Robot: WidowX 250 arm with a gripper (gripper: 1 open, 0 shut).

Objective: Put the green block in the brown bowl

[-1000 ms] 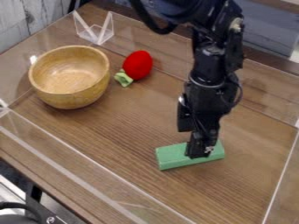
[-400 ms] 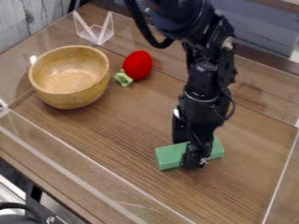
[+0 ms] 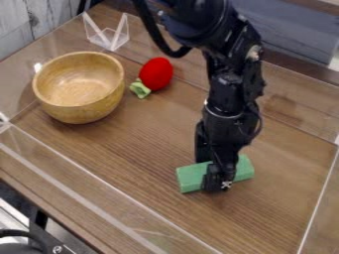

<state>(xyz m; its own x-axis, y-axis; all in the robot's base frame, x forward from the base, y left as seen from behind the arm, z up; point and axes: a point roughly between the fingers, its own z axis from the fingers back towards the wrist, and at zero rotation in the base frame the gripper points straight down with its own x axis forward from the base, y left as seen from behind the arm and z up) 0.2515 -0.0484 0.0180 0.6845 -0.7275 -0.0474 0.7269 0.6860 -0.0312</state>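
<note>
Since the earlier frame the arm has sunk lower, and the gripper [image 3: 220, 177] is now right down on the green block [image 3: 199, 178], where before it hung just above it. Its jaws stand wide, straddling the block's middle and pointing straight down; nothing is clamped yet, so the block lies free on the wooden table [image 3: 119, 169]. That straddle looks deliberate: fingers either side of the narrow width, so closing would pinch across the short dimension.

The block itself is a flat, elongated slab of plain matte mint-green, lying nearest the camera, with both ends poking out from under the gripper.

Farther back from the block and to its left sits the red strawberry toy [image 3: 157, 71], leafy end toward the brown bowl [image 3: 79, 87]. The bowl, well apart from the block at upper left, is round, thick-walled and empty. Beyond it, farthest from the block, stands a clear plastic stand [image 3: 106, 33].
</note>
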